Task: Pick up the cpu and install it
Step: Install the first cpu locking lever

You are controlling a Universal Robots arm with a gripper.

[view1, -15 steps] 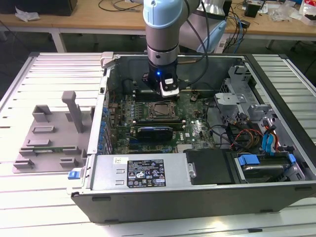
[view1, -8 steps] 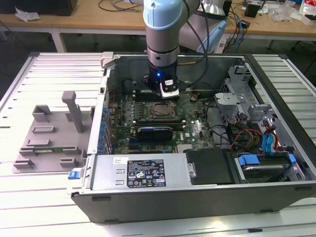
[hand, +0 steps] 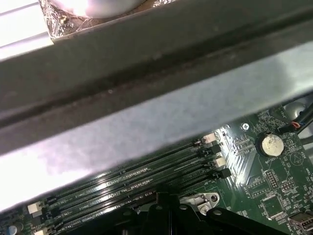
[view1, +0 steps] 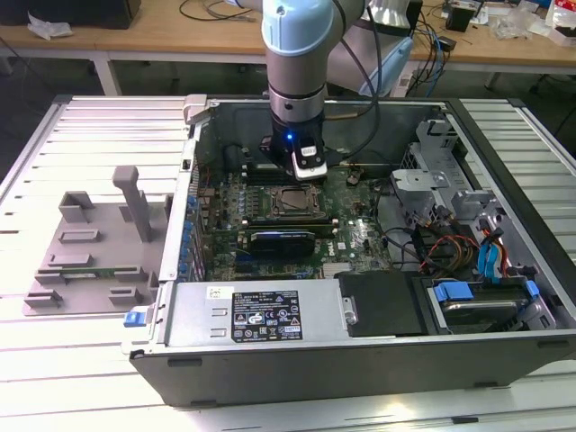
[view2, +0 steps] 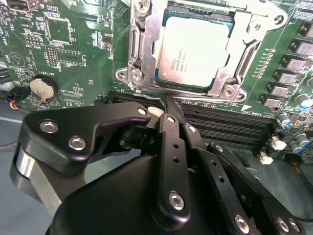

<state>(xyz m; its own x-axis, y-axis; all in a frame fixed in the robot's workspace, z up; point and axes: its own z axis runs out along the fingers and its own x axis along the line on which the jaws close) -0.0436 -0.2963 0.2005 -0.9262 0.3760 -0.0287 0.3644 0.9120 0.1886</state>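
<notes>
Silver-grey and flat, the cpu (view2: 194, 49) lies in the upper middle of the second wrist view, seated inside the metal frame of the socket (view2: 142, 54) on the green motherboard (view2: 73, 44). It looks level and square to the frame, so I judge the placing itself to be done. The frame does not seem to press down over the chip's top, so the locking may be left, though I cannot be sure.

In that view the gripper (view2: 168, 110) hangs just beside the socket's near edge, over the memory slots (view2: 230, 127). Its black fingers (view2: 172, 147) stand close together and carry nothing between them.

In the exterior view the gripper (view1: 307, 169) sits in the upper middle, inside the open computer case (view1: 360, 351), right above the socket (view1: 284, 203). At left, well apart, a grey tray (view1: 90, 261) rests on the table (view1: 72, 378).
</notes>
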